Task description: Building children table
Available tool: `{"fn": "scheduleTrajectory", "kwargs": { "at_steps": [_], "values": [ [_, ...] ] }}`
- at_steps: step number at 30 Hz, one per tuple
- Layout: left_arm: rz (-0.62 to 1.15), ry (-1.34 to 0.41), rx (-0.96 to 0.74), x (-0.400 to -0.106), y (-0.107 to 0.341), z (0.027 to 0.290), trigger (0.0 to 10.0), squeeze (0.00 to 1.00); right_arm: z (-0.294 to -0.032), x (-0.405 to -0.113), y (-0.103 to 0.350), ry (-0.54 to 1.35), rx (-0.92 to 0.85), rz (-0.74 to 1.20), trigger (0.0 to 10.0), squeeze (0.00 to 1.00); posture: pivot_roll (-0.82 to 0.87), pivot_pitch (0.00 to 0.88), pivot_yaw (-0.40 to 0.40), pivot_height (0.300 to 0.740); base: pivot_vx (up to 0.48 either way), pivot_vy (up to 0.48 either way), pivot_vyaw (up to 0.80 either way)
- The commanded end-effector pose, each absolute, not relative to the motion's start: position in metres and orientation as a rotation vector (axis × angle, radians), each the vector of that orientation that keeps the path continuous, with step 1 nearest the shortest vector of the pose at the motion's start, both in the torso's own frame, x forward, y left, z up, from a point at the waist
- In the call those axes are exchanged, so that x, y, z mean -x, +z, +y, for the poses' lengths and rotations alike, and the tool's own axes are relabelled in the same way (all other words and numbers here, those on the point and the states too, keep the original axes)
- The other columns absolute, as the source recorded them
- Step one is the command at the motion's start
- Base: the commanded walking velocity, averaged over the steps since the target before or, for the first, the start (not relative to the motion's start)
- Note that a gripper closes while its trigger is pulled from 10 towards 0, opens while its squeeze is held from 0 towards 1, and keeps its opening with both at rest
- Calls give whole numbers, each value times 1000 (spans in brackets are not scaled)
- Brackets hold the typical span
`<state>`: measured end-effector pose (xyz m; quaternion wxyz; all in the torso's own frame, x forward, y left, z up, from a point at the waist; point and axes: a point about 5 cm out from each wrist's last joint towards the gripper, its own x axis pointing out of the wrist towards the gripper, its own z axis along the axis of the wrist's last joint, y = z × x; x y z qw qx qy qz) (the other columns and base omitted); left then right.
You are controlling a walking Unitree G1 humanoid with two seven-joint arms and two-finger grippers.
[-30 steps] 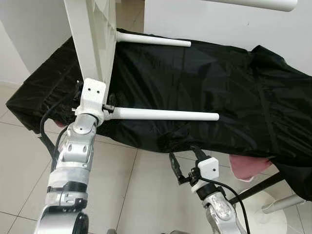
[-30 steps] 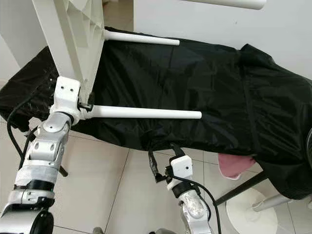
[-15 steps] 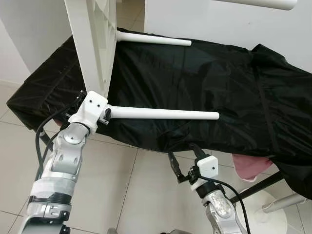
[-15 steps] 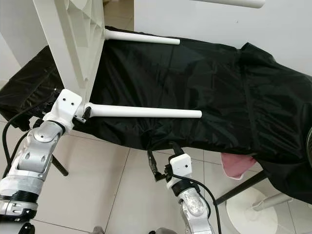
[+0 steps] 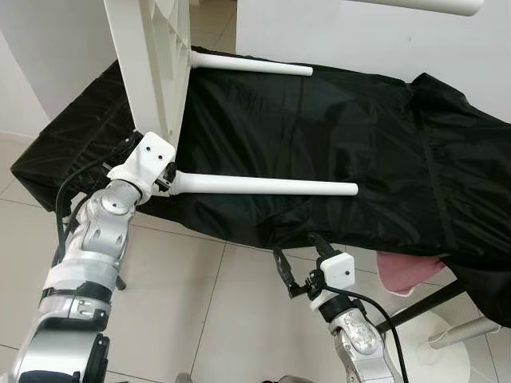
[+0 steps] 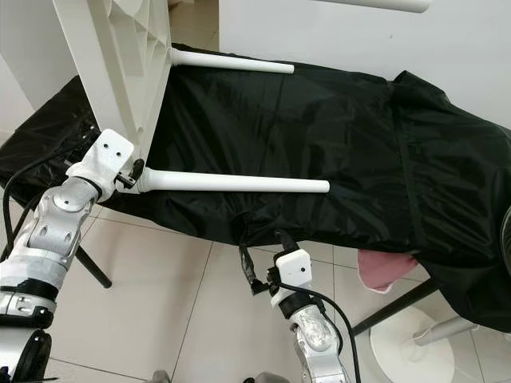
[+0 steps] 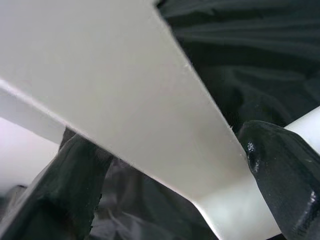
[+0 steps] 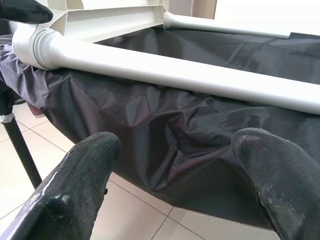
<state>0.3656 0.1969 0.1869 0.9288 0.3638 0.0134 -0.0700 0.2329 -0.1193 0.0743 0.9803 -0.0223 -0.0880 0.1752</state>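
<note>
1. The white plastic children table (image 5: 152, 72) stands on edge at eleven o'clock above the black-covered desk (image 5: 335, 136), legs (image 5: 263, 186) pointing toward three.
2. Left gripper (image 5: 164, 171) fingers pinch its lower corner; right gripper (image 5: 299, 267) fingers are spread, empty.
3. It looks light, stiff and slippery; take hold near the leg sockets.
4. No writing is readable.

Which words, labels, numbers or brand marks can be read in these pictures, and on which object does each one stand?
None: no readable text stands on anything in view.
White table top: plain plastic, no print.
White table legs: unmarked.
Black cover: plain cloth, no label.
Left tool, shut on the table top's corner: no marking visible.
Right tool, open above the tiled floor: no marking visible.
</note>
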Motion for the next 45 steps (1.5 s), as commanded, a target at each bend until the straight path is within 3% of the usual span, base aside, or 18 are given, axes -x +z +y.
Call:
{"fn": "scheduleTrajectory", "kwargs": {
  "at_steps": [1,16,28,45],
  "values": [
    [-33,108,-773,-367,193,214,10000,0,-122,-232,71,344,48,-159,10000,0,6,28,-48,740,0,0,0],
    [-152,264,-1036,-374,209,240,10000,0,-120,-232,71,356,53,-158,10000,0,12,37,-55,740,0,0,0],
    [-49,54,-483,-346,183,199,10000,0,-128,-231,71,337,61,-153,10000,0,12,31,-61,740,0,0,0],
    [160,-87,-362,-303,159,195,10000,0,-133,-233,70,367,82,-146,10000,0,34,9,-81,740,0,0,0]
  ]
}}
